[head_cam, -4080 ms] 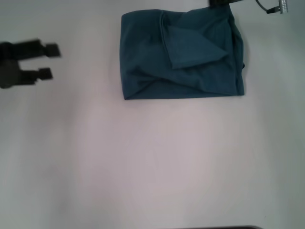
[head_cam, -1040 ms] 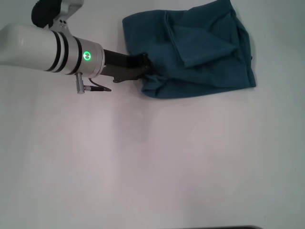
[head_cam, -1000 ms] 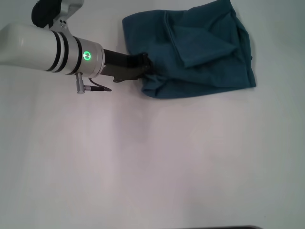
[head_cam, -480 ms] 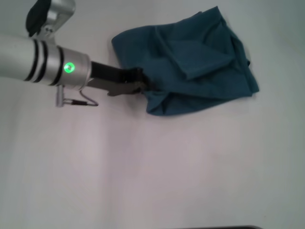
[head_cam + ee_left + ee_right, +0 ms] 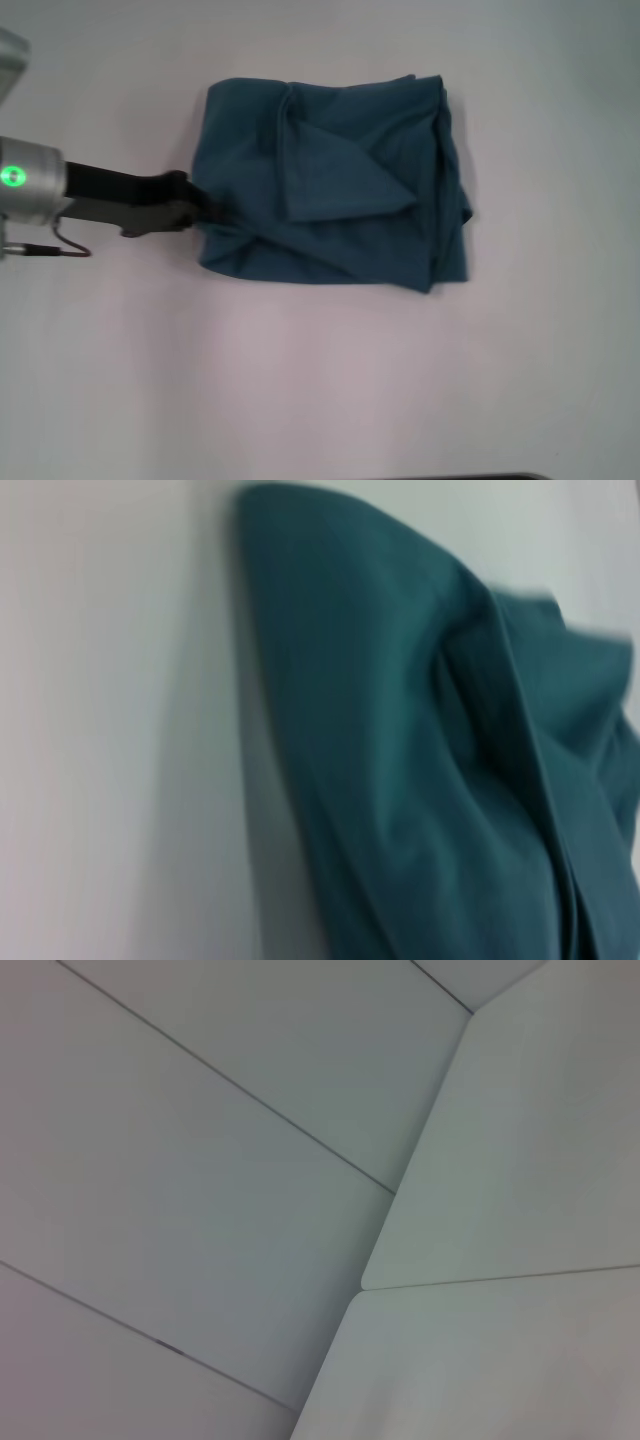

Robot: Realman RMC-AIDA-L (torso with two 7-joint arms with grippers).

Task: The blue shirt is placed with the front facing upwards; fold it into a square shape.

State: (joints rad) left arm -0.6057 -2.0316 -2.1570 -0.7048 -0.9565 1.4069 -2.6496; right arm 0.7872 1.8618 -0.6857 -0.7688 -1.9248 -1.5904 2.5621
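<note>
Head view, left end effector (image 5: pixel 196 203) clamping blue shirt (image 5: pixel 335 200) edge (fingertips hidden), folded.

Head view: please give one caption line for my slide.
Left gripper grips the folded blue shirt at its left edge.

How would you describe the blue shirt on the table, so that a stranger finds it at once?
On the white table, look toward the far middle. The blue shirt lies there as a dark teal, roughly square folded bundle, the only cloth, with the left gripper at its left edge.
</note>
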